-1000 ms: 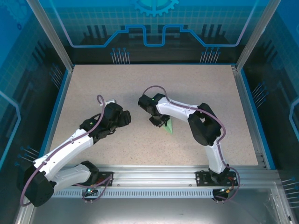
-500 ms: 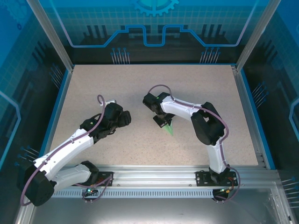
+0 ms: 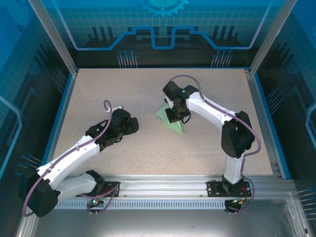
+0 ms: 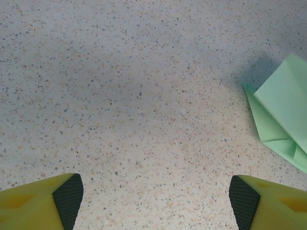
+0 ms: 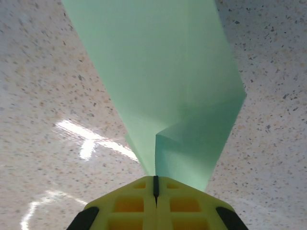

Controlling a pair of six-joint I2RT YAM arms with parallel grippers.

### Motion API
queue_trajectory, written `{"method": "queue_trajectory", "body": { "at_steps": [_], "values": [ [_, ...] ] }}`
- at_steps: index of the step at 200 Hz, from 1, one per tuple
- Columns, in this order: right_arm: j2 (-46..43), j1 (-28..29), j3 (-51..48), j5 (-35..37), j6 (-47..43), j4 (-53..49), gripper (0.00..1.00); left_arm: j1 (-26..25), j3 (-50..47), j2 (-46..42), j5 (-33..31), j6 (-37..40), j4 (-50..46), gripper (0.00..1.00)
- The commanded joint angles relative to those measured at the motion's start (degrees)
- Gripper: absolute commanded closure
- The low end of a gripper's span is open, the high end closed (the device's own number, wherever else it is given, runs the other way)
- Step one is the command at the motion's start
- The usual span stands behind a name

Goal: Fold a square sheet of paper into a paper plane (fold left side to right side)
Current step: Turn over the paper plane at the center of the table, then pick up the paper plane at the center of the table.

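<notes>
The paper plane is folded pale mint-green paper at the middle of the table, with a pointed end toward the near side. My right gripper stands over it, shut on a raised fold of the paper. In the right wrist view the yellow jaws meet with no gap, and the paper plane fans out away from them, creased down its middle. My left gripper hangs open to the left of the paper, apart from it. Its fingertips frame bare table, with the paper plane at the right edge.
The speckled beige tabletop is ringed by a blue rim and an aluminium frame with clear walls. The right arm's elbow reaches over the right half of the table.
My right gripper has moved toward the back and slightly right, taking the paper along. The paper now spreads wider to the gripper's left. The left arm has stayed put.
</notes>
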Motion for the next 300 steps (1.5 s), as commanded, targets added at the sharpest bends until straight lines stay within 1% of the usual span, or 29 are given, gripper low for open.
{"method": "queue_trajectory", "body": {
  "at_steps": [1, 18, 45, 55, 79, 94, 113, 133, 161, 180, 194, 229, 254, 271, 300],
  "values": [
    [-2.0, -3.2, -2.5, -8.2, 3.8, 2.3, 1.00, 0.4, 0.5, 0.2, -1.3, 0.0, -1.1, 0.16],
    [-2.0, -5.4, -5.7, -9.5, 4.4, 4.7, 1.00, 0.4, 0.7, 0.4, -1.2, -0.1, -1.0, 0.16],
    [0.4, -7.7, -9.4, -7.0, 3.7, 6.4, 1.00, 0.4, 0.7, 0.9, -0.8, -0.2, -0.8, 0.16],
    [0.7, -8.1, -10.0, -7.2, 3.4, 6.8, 1.00, 0.4, 0.8, 1.0, -0.7, -0.2, -0.9, 0.16],
    [-0.5, -8.0, -11.4, -10.6, 3.1, 9.1, 0.86, 0.4, 1.0, 1.3, -0.7, -0.2, -1.0, 0.16],
    [-1.0, -8.0, -11.6, -10.9, 2.7, 9.4, 0.76, 0.4, 1.1, 1.4, -0.5, -0.3, -0.9, 0.16],
    [-0.8, -8.1, -11.9, -11.2, 1.5, 9.4, 0.67, 0.4, 1.1, 1.6, -0.3, -0.5, -0.8, 0.16],
    [-1.4, -8.0, -12.3, -11.1, 0.8, 9.2, 0.58, 0.4, 1.1, 1.5, -0.4, -0.5, -1.1, 0.16],
    [-2.3, -8.1, -13.0, -9.2, 0.5, 8.1, 0.46, 0.4, 1.1, 1.5, -0.5, -0.6, -1.1, 0.16],
    [-2.8, -8.0, -14.5, -10.5, 0.4, 8.7, 0.42, 0.4, 1.1, 1.8, -0.4, -0.6, -0.9, 0.16],
    [-2.6, -7.6, -15.3, -12.0, 0.5, 9.4, 0.41, 0.4, 1.2, 2.0, -0.4, -0.5, -0.9, 0.16],
    [-0.3, -6.5, -15.0, -12.0, 0.8, 9.9, 0.42, 0.4, 1.3, 2.2, -0.3, -0.5, -0.7, 0.16],
    [0.9, -5.8, -13.6, -11.1, 0.8, 9.9, 0.46, 0.4, 1.3, 2.4, -0.2, -0.5, -0.9, 0.16],
    [2.0, -5.5, -12.8, -10.8, 0.6, 9.5, 0.47, 0.4, 1.4, 2.5, -0.3, -0.5, -0.8, 0.16],
    [3.5, -5.0, -11.8, -10.4, 0.6, 9.4, 0.53, 0.4, 1.4, 2.5, -0.3, -0.5, -0.8, 0.16]
  ]
}}
